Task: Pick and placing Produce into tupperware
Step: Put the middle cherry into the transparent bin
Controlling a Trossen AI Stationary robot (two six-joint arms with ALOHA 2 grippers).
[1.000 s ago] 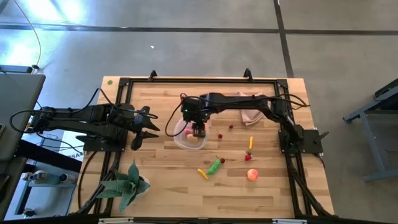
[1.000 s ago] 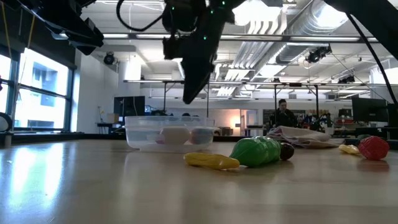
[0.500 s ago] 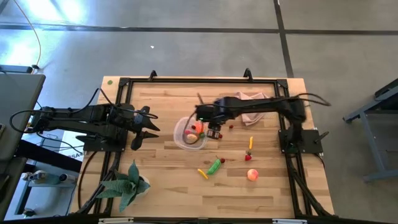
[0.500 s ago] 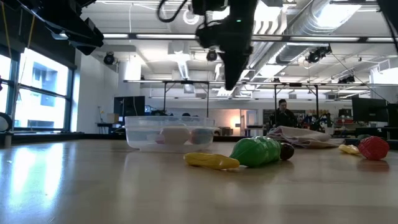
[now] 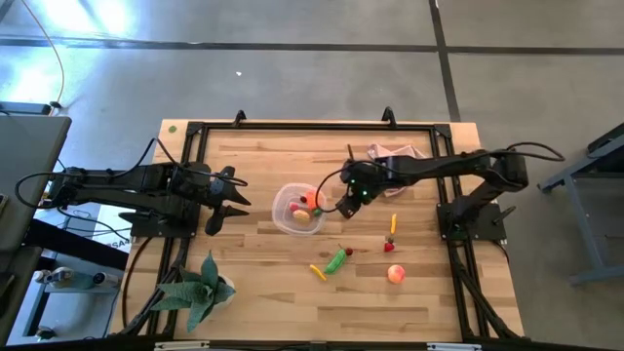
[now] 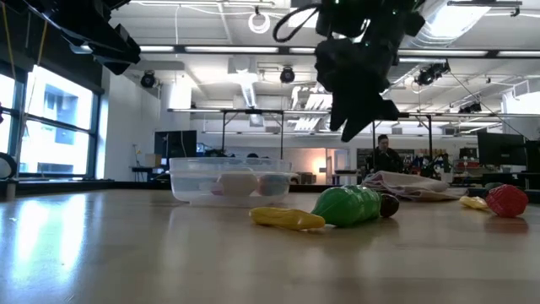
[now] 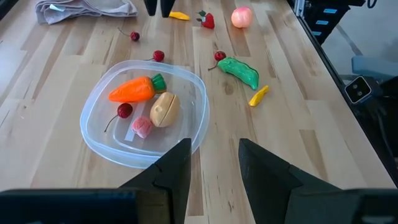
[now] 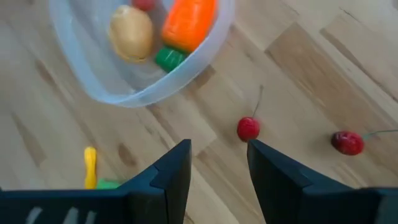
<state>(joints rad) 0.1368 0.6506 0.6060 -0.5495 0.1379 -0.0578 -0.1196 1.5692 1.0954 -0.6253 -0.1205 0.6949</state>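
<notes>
My right jaws (image 8: 214, 165) hang empty, partly open, above a small red cherry (image 8: 248, 129) just beside the round clear plastic tupperware tub (image 8: 205, 59), which holds an orange carrot (image 8: 189, 22). Risk: a stemmed berry that small could roll aside as I close. My left jaws (image 7: 214, 165) wait, parted. No readable writing anywhere.

You have a green leafy plant (image 5: 200, 289) at the table's (image 5: 253, 302) near left corner — a pink cloth (image 5: 392, 154) lies crumpled at the far edge. A person (image 6: 387, 156) shows in the room behind.
</notes>
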